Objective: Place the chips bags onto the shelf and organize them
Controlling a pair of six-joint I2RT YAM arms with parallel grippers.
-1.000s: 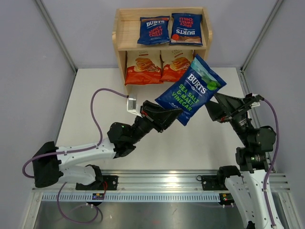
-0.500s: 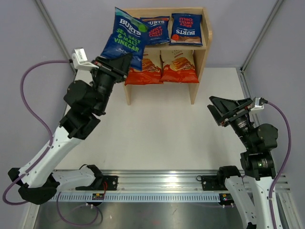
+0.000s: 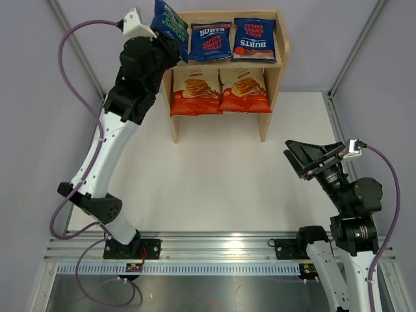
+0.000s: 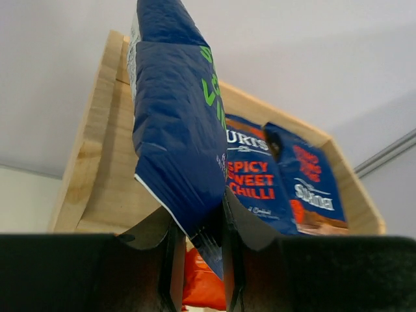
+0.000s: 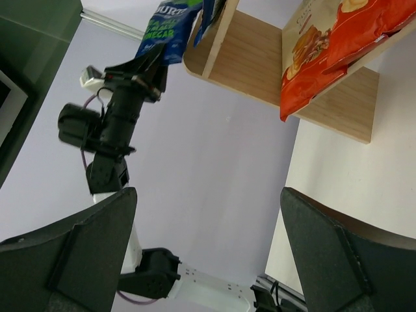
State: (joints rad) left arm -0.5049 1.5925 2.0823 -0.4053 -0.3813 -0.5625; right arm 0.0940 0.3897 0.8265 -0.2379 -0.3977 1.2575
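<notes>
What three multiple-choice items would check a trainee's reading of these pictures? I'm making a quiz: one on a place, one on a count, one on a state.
1. Where is the green-lettered bag?
A) lying on the table
B) held up at the shelf's top left corner
C) on the lower tier

2. How many orange-red bags stand on the lower tier?
A) one
B) two
C) three

3. How is the right gripper?
A) open and empty
B) shut on a bag
C) out of view

Answers:
1 B: the left gripper pinches its edge beside the top tier.
2 B: two stand side by side under the two blue bags.
3 A: its fingers are spread with nothing between them.
</notes>
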